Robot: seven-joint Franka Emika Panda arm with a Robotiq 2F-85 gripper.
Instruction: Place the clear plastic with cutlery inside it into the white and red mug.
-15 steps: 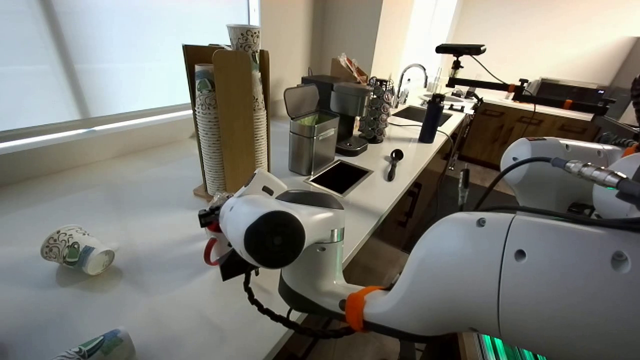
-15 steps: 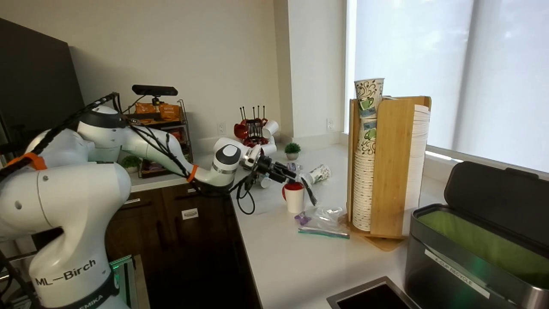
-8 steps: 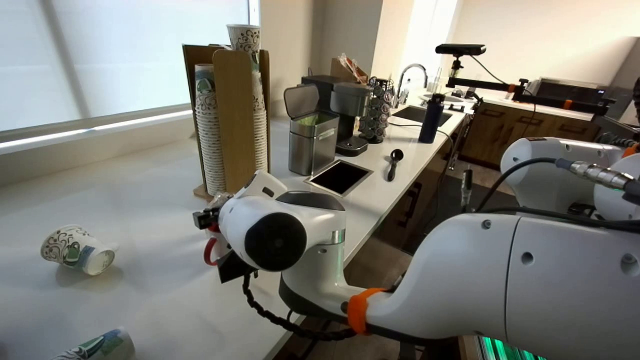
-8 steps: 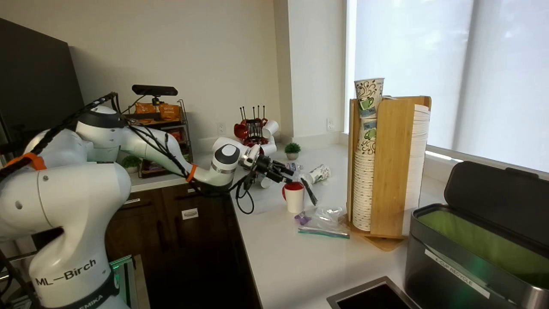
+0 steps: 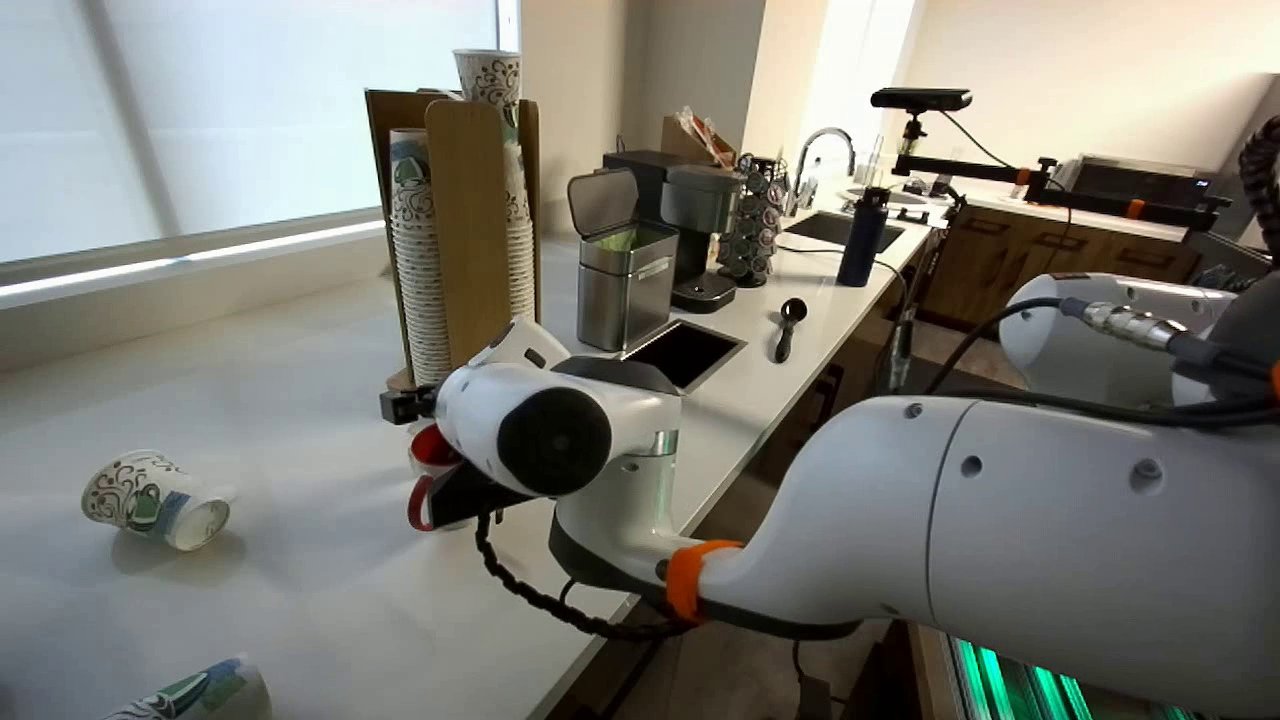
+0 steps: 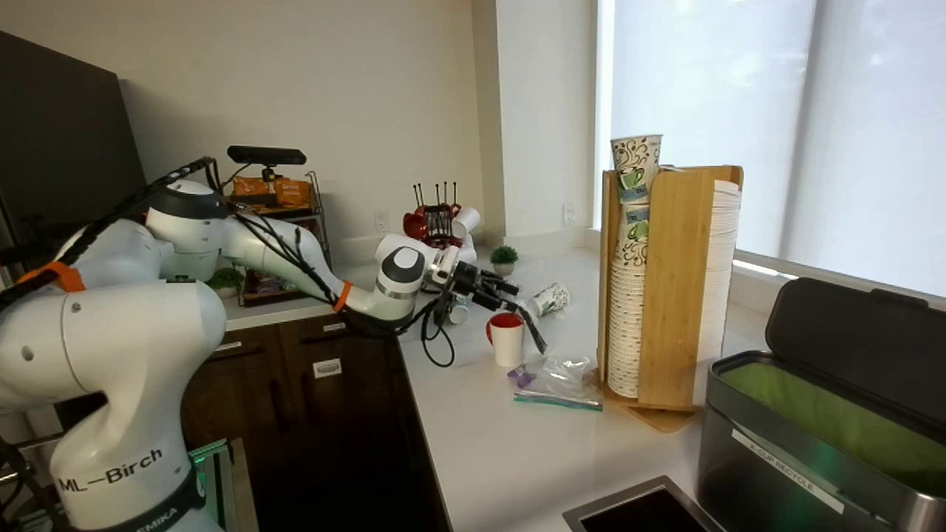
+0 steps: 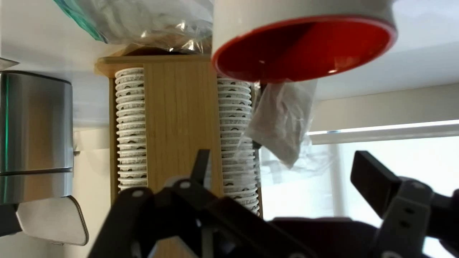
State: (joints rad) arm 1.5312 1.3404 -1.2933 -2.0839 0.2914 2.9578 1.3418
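Robot arm [image 5: 850, 520], its wrist end shifted toward 12 o'clock in an exterior view over the past half second. Clock positions are read from its gripper [image 7: 283, 163] as I see it, in an exterior view, above the white counter [image 6: 502, 458]. Tallest of the things nearby, the wooden cup holder [image 6: 676, 288] stands at 3 o'clock; the steel bin [image 6: 776, 432], lid raised, sits between 3 and 4. At 5 o'clock lies a zip bag [image 6: 562, 380], just beside the white and red mug [image 6: 508, 346], which stands upright at 6 o'clock. In the wrist view the gripper's fingers [image 7: 374, 177] are spread wide; between them and the mug shows the clear plastic with cutlery [image 7: 281, 122], pale through its film, at the rim's 7 o'clock. Whether any of it sits inside the mug I cannot tell.
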